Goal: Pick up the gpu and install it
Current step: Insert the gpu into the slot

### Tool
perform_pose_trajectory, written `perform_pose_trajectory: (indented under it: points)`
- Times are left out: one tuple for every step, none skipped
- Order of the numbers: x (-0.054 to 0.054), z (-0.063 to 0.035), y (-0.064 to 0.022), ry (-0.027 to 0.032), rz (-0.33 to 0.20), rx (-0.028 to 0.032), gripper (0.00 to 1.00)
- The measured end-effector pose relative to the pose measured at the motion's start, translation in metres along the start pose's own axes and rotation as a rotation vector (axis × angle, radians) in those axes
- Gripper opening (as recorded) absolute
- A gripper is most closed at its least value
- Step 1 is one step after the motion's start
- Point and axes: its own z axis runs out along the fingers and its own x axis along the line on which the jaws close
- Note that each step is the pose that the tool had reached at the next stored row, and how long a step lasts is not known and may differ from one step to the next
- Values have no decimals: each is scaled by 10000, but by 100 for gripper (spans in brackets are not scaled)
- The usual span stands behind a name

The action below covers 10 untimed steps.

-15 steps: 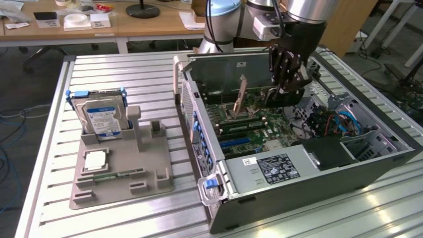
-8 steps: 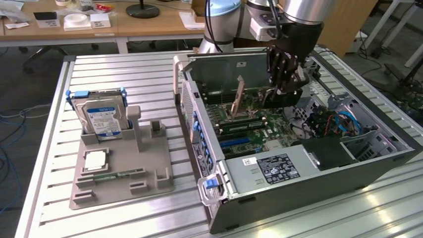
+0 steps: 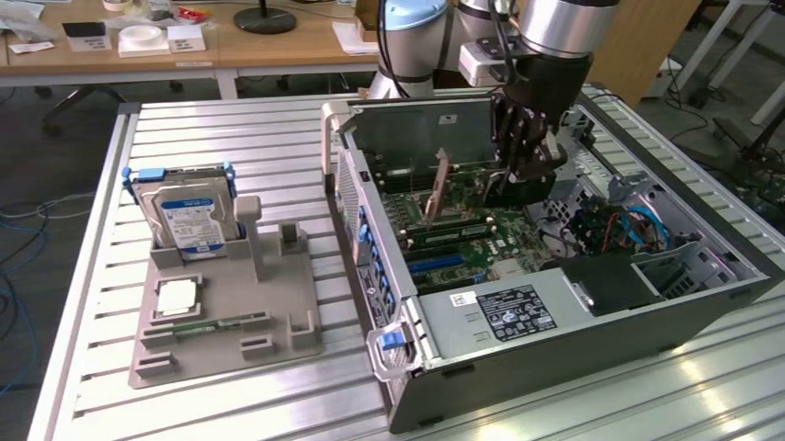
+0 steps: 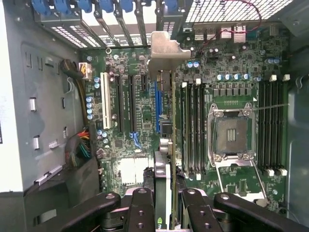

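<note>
The gpu (image 4: 163, 166) stands on edge over the motherboard (image 4: 140, 125) inside the open computer case (image 3: 552, 358). Its silver bracket (image 4: 164, 48) points toward the case's rear slot openings. My gripper (image 4: 166, 195) is shut on the card's near end, with a black finger on each side. The card hangs beside a blue expansion slot (image 4: 158, 104); I cannot tell whether it touches it. In the exterior view, my gripper (image 3: 516, 188) reaches down into the case, and the gpu's brownish face (image 3: 437, 188) shows to the exterior view's left of it.
A grey fixture (image 3: 227, 322) on the slatted table holds a silver hard drive (image 3: 184, 216) and a small green memory stick (image 3: 202, 323). Inside the case are the processor socket (image 4: 234, 133), memory slots (image 4: 193, 125), cable bundles (image 4: 79, 147) and a silver power supply (image 3: 516, 312).
</note>
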Motion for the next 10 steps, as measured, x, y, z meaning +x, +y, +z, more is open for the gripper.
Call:
perform_pose_trajectory:
  points:
    - [0,18,5,-1,0,0,27]
    - [0,34,10,0,-2,0,27]
    - [0,45,12,0,-2,0,27]
    - [0,46,12,2,-2,0,27]
    - [0,46,12,2,-3,0,27]
    - [0,46,12,2,-3,-1,27]
    - [0,46,12,1,-3,0,27]
    - [0,47,13,1,-2,0,27]
    - [0,47,17,1,0,0,27]
    - [0,51,27,-2,1,0,27]
